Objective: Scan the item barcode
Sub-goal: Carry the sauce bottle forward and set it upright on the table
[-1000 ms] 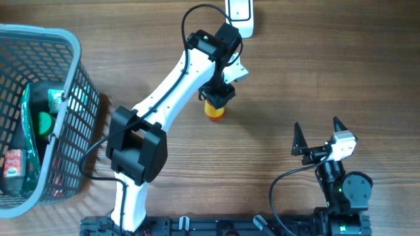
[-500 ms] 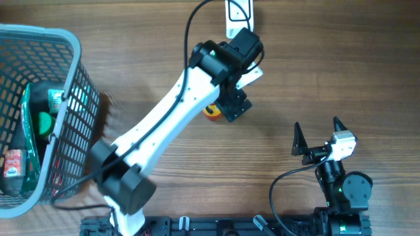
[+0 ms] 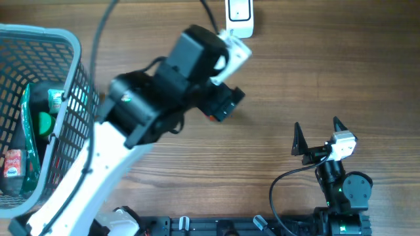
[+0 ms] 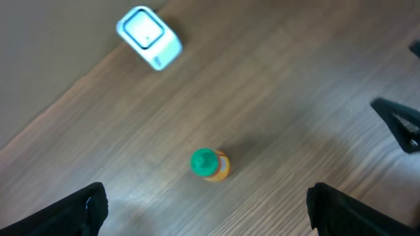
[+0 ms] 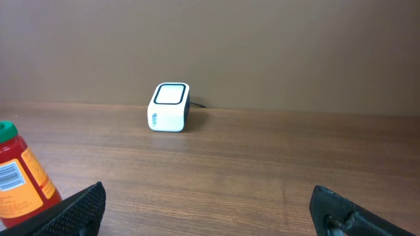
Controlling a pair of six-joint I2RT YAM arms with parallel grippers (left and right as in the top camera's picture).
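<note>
The item, a small orange bottle (image 4: 209,164) with a green cap, stands upright on the wooden table, free of both grippers. My left gripper (image 4: 207,208) hangs open high above it, and in the overhead view that gripper (image 3: 223,105) hides nearly all of the bottle (image 3: 211,118). The white scanner (image 4: 148,37) sits at the table's far edge beyond the bottle. In the right wrist view the bottle (image 5: 20,180) shows its barcode label at the left edge, with the scanner (image 5: 168,107) further back. My right gripper (image 3: 319,136) rests open and empty at the near right.
A grey mesh basket (image 3: 72,98) with several packaged goods stands at the left edge of the table. The scanner's cable runs off the far edge. The left arm's body (image 3: 144,105) looms over the table's middle.
My left gripper opened, let go of the bottle and rose well above it. The bottle stays standing on the table. The right arm has not moved.
</note>
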